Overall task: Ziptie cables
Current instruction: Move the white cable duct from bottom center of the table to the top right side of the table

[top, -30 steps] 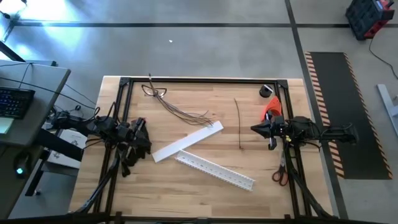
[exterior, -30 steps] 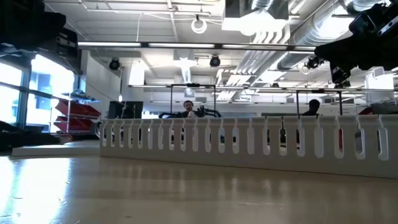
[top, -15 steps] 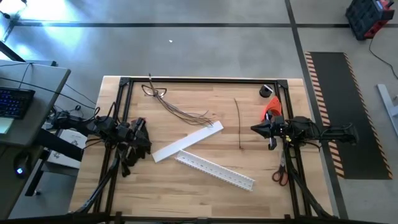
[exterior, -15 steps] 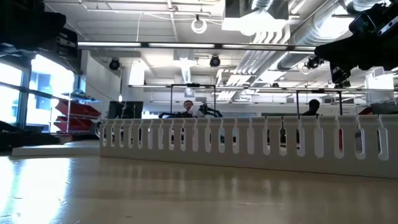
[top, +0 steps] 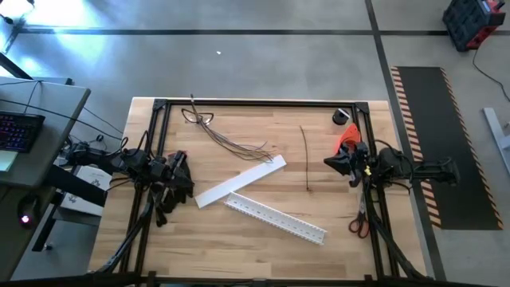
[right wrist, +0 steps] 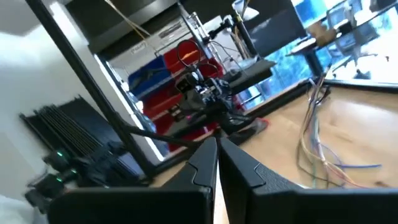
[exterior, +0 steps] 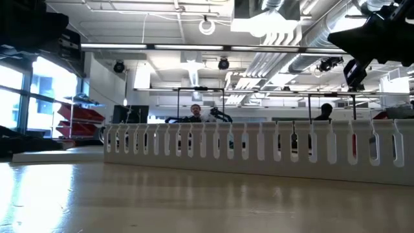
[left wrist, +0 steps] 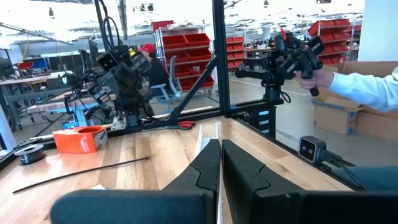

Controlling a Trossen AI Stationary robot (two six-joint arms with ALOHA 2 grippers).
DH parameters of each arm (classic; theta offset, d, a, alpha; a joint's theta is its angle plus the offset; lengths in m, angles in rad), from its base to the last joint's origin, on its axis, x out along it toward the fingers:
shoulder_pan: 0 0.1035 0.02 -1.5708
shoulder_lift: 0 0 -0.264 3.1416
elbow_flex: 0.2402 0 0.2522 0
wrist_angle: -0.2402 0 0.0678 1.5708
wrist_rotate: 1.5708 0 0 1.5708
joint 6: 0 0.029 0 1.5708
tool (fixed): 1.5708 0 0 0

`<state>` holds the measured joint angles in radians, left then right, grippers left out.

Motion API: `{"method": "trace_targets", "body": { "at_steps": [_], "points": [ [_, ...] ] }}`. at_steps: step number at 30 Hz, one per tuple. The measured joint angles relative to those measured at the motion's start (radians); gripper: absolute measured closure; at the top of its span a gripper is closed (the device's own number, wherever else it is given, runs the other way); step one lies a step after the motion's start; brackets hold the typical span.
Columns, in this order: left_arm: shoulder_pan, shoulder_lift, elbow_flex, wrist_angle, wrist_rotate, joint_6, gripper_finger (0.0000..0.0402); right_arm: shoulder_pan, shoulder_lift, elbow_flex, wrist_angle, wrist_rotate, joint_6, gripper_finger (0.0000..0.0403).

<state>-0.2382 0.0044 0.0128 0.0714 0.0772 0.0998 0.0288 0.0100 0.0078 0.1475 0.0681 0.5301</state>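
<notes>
Overhead and wrist views of a wooden table (top: 263, 231) bounded by a black frame (top: 255, 102). The cables (top: 231, 137), a loose bundle of thin dark wires, lie on the far left part of the table, their ends fanning toward the centre just beside the upper end of a flat white strip (top: 239, 181). The ziptie (top: 306, 158), a thin dark strip, lies alone on bare wood right of centre, well apart from the cables and running roughly front to back. Between the two and nearer the front, the white strip and a slotted white channel (top: 275, 218) lie at angles to each other, meeting near the channel's left end; in the low view the channel (exterior: 259, 150) fills the width and hides the table behind it. An orange tape dispenser (top: 347, 137) and a small dark roll (top: 342, 117) sit at the far right corner; red-handled scissors (top: 358, 224) lie at the right edge. The right gripper (top: 329, 164) is raised at the right edge, near the ziptie, its fingers (right wrist: 199, 163) pressed together and empty. The left gripper (top: 185, 177) waits at the left edge, fingers (left wrist: 208, 167) likewise closed on nothing. A person's hand (left wrist: 309, 78) and sleeve appear beyond the table in the left wrist view.
</notes>
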Motion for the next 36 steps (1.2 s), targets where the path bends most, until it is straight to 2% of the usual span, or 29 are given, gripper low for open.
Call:
{"method": "trace_targets", "body": {
  "at_steps": [5, 9, 11, 14, 16, 18, 22, 26, 30, 36],
  "points": [
    [0.0, 0.0, 0.0, 0.0, -0.001, 0.008, 0.0402, 0.0, 0.073, 0.0, 0.063, 0.015, -0.041, 0.0402],
    [0.0, 0.0, 0.0, 0.0, -0.001, 0.008, 0.0402, 0.008, 0.231, 0.0, 0.27, 0.072, -0.083, 0.0402],
    [0.0, 0.0, 0.0, 0.0, -0.001, 0.009, 0.0402, 0.023, 0.351, 0.0, 0.398, 0.091, -0.113, 0.0402],
    [0.0, 0.0, 0.0, 0.0, -0.001, 0.008, 0.0402, 0.045, 0.578, 0.001, 0.613, 0.181, -0.127, 0.0402],
    [0.0, 0.0, 0.0, 0.0, -0.002, 0.008, 0.0402, 0.052, 0.738, 0.029, 0.653, 0.215, -0.127, 0.0402],
    [0.0, 0.0, 0.0, 0.0, -0.002, 0.009, 0.0401, 0.053, 0.893, 0.085, 0.644, 0.196, -0.148, 0.0402],
    [0.0, 0.0, 0.0, 0.001, -0.044, 0.009, 0.0401, 0.057, 1.162, 0.252, 0.562, 0.065, -0.159, 0.0401],
    [0.0, 0.0, 0.0, 0.002, -0.117, 0.008, 0.0401, 0.1, 1.33, 0.486, 0.256, -0.016, -0.238, 0.0374],
    [0.0, 0.0, 0.0, 0.002, -0.16, -0.013, 0.0401, 0.161, 1.435, 0.725, -0.124, -0.015, -0.304, 0.0316],
    [0.0, 0.0, 0.0, 0.008, -0.191, -0.088, 0.0401, 0.258, 1.575, 0.916, -0.305, 0.019, -0.321, 0.0212]
  ]
}}
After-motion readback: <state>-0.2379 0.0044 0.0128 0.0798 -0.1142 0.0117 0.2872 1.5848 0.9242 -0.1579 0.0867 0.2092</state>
